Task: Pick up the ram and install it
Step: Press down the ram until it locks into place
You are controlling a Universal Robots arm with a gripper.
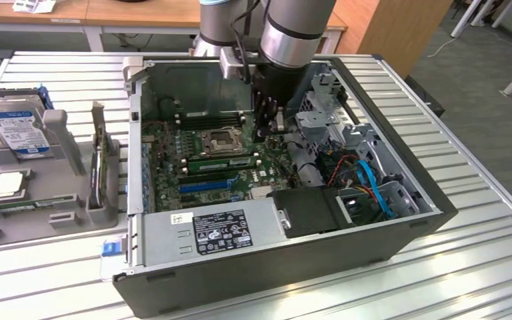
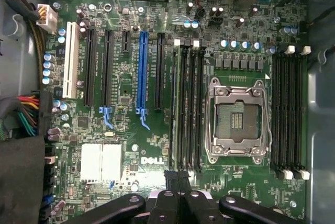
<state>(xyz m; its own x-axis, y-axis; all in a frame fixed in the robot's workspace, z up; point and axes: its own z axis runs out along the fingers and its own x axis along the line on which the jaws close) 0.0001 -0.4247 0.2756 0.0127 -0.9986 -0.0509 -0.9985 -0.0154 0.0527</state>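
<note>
Clearly the gripper [image 2: 178,178] is clenched, its fingers pressed together with nothing visible between them. It hangs over the motherboard [image 2: 131,130] inside the open computer case [image 1: 283,270], near the processor socket [image 1: 218,140]. The ram [image 1: 225,160] appears to stand on edge in a slot just beside that socket, apart from the gripper; whether it is fully seated is hard to tell.

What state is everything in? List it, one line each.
computer case: open, side panel off.
processor socket: empty.
ram: appears seated in a slot beside the socket.
gripper: shut, inside the case over the motherboard.
hard drive: standing in the gray holder outside the case.
</note>
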